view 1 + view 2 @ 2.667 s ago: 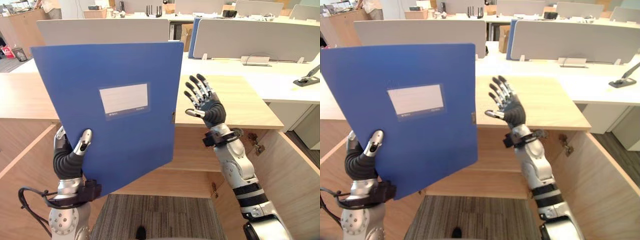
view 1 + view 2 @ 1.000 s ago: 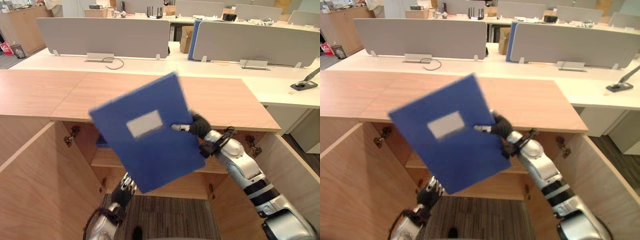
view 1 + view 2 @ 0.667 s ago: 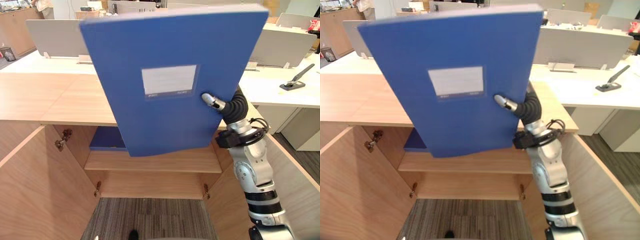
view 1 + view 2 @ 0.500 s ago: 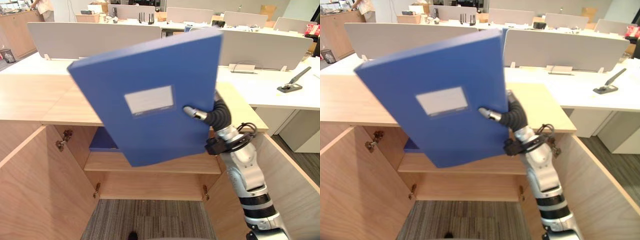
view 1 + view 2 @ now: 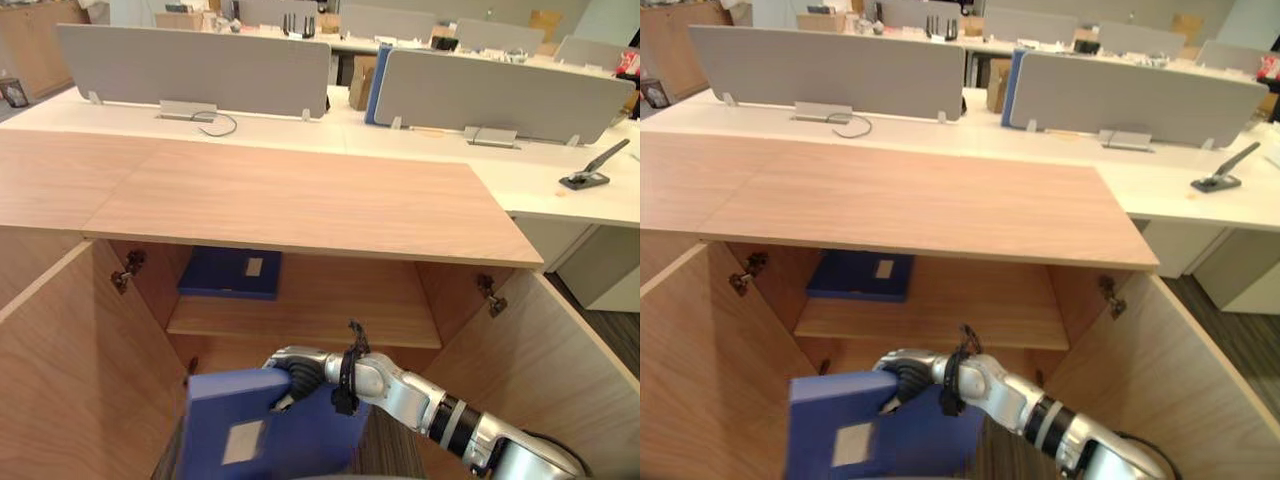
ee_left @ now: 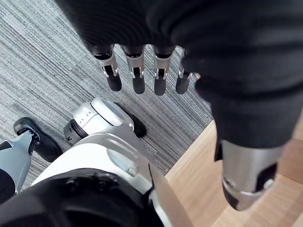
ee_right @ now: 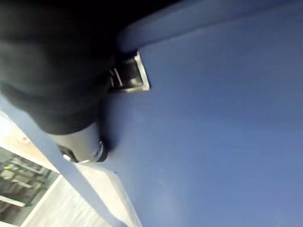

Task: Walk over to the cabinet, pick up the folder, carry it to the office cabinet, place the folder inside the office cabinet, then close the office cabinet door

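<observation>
Folder (image 5: 230,412) sits gripped in the right hand (image 5: 296,378), low before the cabinet (image 5: 300,200).

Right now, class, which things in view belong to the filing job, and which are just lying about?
Job: blue plastic folder, gripped by the right hand; open wooden office cabinet.
Lying about: second blue folder on the shelf; grey desk screens; black desk tool.

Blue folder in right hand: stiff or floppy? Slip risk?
Probably stiff: the blue folder looks flat though the right hand grips one edge. Likely light: one hand carries it. Smooth cover could slip.
</observation>
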Available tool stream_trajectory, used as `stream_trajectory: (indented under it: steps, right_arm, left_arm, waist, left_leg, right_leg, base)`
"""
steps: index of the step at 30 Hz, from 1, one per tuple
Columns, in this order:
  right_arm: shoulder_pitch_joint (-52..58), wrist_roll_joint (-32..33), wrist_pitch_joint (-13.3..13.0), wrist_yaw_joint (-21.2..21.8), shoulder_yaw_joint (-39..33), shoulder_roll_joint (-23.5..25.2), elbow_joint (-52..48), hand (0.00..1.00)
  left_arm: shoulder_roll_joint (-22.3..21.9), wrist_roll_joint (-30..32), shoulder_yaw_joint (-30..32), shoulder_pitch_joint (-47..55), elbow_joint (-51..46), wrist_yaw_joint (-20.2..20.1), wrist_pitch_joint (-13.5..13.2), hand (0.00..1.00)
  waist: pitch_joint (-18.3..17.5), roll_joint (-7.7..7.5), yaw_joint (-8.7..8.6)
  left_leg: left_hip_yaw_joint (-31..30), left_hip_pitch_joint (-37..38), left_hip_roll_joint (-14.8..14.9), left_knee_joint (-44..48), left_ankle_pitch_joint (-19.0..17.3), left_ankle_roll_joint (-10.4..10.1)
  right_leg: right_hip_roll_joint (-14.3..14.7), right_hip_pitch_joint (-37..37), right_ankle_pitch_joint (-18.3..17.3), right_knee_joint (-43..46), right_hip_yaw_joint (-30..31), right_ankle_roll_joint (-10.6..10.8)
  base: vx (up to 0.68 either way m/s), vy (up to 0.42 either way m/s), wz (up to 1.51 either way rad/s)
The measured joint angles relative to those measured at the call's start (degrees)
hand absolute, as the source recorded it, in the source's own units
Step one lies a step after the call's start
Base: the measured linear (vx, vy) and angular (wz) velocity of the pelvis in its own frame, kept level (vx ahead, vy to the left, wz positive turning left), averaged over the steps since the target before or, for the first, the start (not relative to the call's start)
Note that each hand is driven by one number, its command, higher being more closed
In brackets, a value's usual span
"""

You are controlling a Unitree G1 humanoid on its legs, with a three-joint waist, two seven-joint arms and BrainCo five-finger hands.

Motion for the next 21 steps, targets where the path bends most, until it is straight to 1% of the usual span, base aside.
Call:
stream_trajectory:
  steps: [2,3,4,5,6,7,8,9,11,14,16,17,18,19,20,21]
  right_arm:
    - [0.02,0.20,0.39,0.02,-1.09,0.78,6.41,1.00]
    - [0.09,0.59,1.18,0.04,-2.71,2.05,11.32,1.00]
    - [0.16,0.87,1.77,0.01,-3.75,2.73,13.91,1.00]
    - [0.71,1.27,3.21,-0.09,-7.66,4.28,20.20,1.00]
    - [0.65,1.73,4.13,-1.13,-10.23,4.64,23.09,1.00]
    - [0.59,2.18,4.75,-1.91,-12.63,4.66,24.47,1.00]
    - [0.40,6.02,5.98,-4.06,-19.99,4.63,27.42,1.00]
    - [0.32,8.88,6.74,-4.89,-23.06,4.67,28.58,1.00]
    - [-0.24,20.43,8.30,-8.26,-32.51,5.38,32.68,1.00]
    - [-0.87,27.76,9.12,-10.16,-37.14,6.26,35.06,1.00]
    - [-1.36,38.41,9.66,-13.06,-42.63,7.99,36.78,1.00]
    - [-1.58,40.65,9.66,-13.81,-43.89,8.41,36.78,1.00]
    - [-2.73,45.87,9.64,-15.16,-46.29,9.31,36.68,1.00]
    - [-3.97,51.20,9.59,-16.28,-48.69,10.02,35.74,1.00]
    - [-4.43,53.45,9.45,-16.70,-50.10,10.40,34.79,1.00]
    - [-5.41,58.07,9.17,-17.58,-52.82,11.27,32.10,1.00]
  left_arm:
    - [0.13,-0.02,-1.12,-1.00,-0.05,0.18,-0.03,0.00]
    - [0.18,-0.06,-1.81,-1.65,-0.12,0.41,-0.06,0.00]
    - [0.23,-0.06,-2.16,-1.93,-0.11,0.43,-0.07,0.00]
    - [0.21,-0.08,-3.26,-2.32,-0.22,0.43,-0.12,0.00]
    - [0.10,-0.08,-3.73,-2.62,-0.40,0.43,-0.17,0.00]
    - [0.04,-0.11,-4.21,-2.82,-0.72,0.44,-0.16,0.00]
    - [-0.20,-0.11,-5.13,-2.97,-1.50,0.42,-0.17,0.00]
    - [-0.24,-0.11,-5.51,-2.99,-1.59,0.42,-0.16,0.00]
    - [-0.44,-0.16,-6.37,-2.87,-1.87,0.41,-0.06,0.00]
    - [-0.54,-0.32,-6.90,-2.97,-2.50,0.42,-0.05,0.00]
    - [-0.96,-0.82,-6.97,-3.14,-3.40,0.46,-0.02,0.00]
    - [-1.17,-0.87,-6.92,-3.16,-3.66,0.49,-0.03,0.00]
    - [-1.63,-1.32,-6.87,-3.25,-4.15,0.60,-0.02,0.00]
    - [-2.10,-1.78,-6.87,-3.35,-4.81,0.80,-0.01,0.00]
    - [-2.26,-1.98,-6.87,-3.60,-4.94,0.97,-0.02,0.00]
    - [-2.47,-2.70,-6.88,-3.92,-5.41,1.21,-0.04,0.00]
  waist:
    - [0.52,0.10,0.01]
    - [1.13,0.29,0.04]
    - [1.45,0.47,0.09]
    - [2.45,0.97,0.31]
    - [3.38,1.45,0.43]
    - [3.93,1.49,0.56]
    - [5.80,2.36,0.80]
    - [6.45,2.66,0.82]
    - [9.09,3.63,1.29]
    - [10.59,4.05,1.45]
    - [11.97,4.57,2.13]
    - [12.37,4.84,2.21]
    - [13.22,5.45,2.21]
    - [13.90,6.06,2.21]
    - [14.20,6.28,2.22]
    - [15.08,6.46,2.24]
  left_leg:
    - [-0.01,0.00,-0.22,0.00,-0.11,0.15]
    - [-0.15,0.00,-0.41,0.00,-0.07,0.09]
    - [-0.29,0.00,-0.58,0.01,-0.06,0.08]
    - [-0.87,0.00,-1.20,0.03,-0.07,0.15]
    - [-1.27,0.00,-1.33,0.05,-0.03,0.23]
    - [-1.57,0.00,-1.57,0.08,0.02,0.30]
    - [-2.49,0.00,-2.26,0.26,0.39,0.80]
    - [-2.88,0.00,-2.32,0.27,0.43,0.85]
    - [-3.73,-0.27,-3.00,0.30,0.54,0.99]
    - [-4.32,-0.80,-3.09,0.32,0.67,1.08]
    - [-4.50,-0.91,-3.06,0.31,0.69,1.08]
    - [-4.52,-0.92,-3.03,0.31,0.70,1.07]
    - [-4.47,-1.14,-3.04,0.32,0.77,1.04]
    - [-4.42,-1.88,-3.11,0.33,0.97,1.11]
    - [-4.42,-2.46,-3.16,0.34,1.11,1.13]
    - [-4.28,-3.70,-3.27,0.76,1.21,1.19]
  right_leg:
    - [-0.22,0.01,-0.12,0.07,-0.03,0.16]
    - [-0.35,0.01,-0.15,0.22,-0.20,0.15]
    - [-0.46,0.02,-0.23,0.33,-0.35,0.21]
    - [-0.88,0.05,-0.69,0.84,-0.92,0.39]
    - [-1.15,0.18,-0.96,1.07,-1.48,0.54]
    - [-1.30,0.29,-1.09,1.20,-1.83,0.61]
    - [-1.62,0.70,-1.30,1.27,-2.71,0.75]
    - [-1.72,0.91,-1.38,1.25,-3.16,0.81]
    - [-1.91,1.12,-1.50,1.21,-3.97,0.93]
    - [-1.86,1.02,-1.52,1.21,-4.79,0.93]
    - [-1.98,0.91,-2.02,1.74,-5.14,1.03]
    - [-2.05,0.79,-2.24,2.08,-5.22,1.10]
    - [-2.41,-0.14,-3.05,3.63,-5.41,1.19]
    - [-2.96,-1.87,-4.01,5.90,-5.72,1.34]
    - [-3.20,-2.82,-4.49,6.94,-5.79,1.32]
    - [-3.73,-4.91,-5.57,9.69,-5.91,1.27]
  base:
    - [0.00,0.005,0.02]
    - [0.01,0.003,0.05]
    - [0.01,0.009,0.14]
    - [0.02,0.006,0.20]
    - [0.02,0.005,0.25]
    - [0.02,0.008,0.32]
    - [0.02,0.014,0.30]
    - [0.02,0.009,0.36]
    - [0.03,0.002,0.21]
    - [0.03,-0.013,0.13]
    - [0.02,-0.032,0.09]
    - [0.00,-0.026,0.04]
    - [0.00,0.000,0.00]
    - [-0.04,-0.006,0.02]
    - [-0.05,0.008,0.05]
    - [-0.05,0.006,0.05]
